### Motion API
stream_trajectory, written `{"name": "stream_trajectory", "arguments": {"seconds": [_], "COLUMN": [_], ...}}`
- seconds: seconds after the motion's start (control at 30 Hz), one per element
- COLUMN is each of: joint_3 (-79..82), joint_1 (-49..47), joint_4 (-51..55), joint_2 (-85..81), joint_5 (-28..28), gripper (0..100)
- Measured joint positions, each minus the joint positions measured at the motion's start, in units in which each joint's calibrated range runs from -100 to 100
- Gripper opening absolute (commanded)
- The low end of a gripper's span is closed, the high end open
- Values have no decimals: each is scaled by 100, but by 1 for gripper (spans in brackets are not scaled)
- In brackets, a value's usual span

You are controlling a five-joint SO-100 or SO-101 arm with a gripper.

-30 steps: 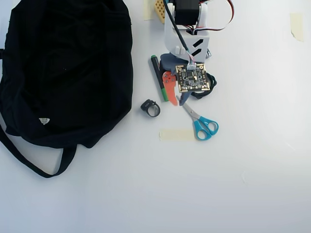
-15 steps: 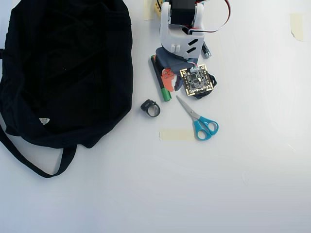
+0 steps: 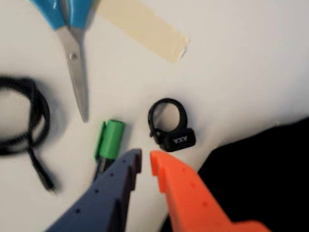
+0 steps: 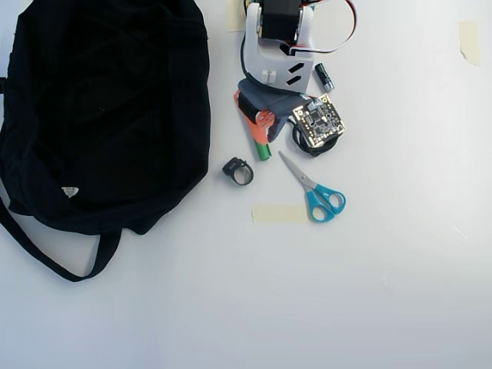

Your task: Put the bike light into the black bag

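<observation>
Bike light on table beside black bag, just ahead of my gripper. Jaws nearly closed, nothing between them. I judge it light, with floppy rubber loop; pinching chunky body looks best.

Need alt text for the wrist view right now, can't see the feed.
The bike light lies on the white table, untouched, just beyond the nearly shut gripper. A green-capped marker lies left of it, scissors and tape beyond, the black bag lower right.
</observation>
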Motion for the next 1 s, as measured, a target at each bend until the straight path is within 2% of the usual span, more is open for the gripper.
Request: {"name": "stream_trajectory", "arguments": {"seconds": [0.17, 0.47, 0.77, 1.0], "joint_3": [0, -8, -8, -8], "joint_1": [228, 301, 331, 345], "joint_4": [0, -378, -850, -1039], "joint_2": [382, 631, 905, 1146], "joint_5": [532, 801, 806, 1114], "gripper": [2, 2, 19, 21]}}
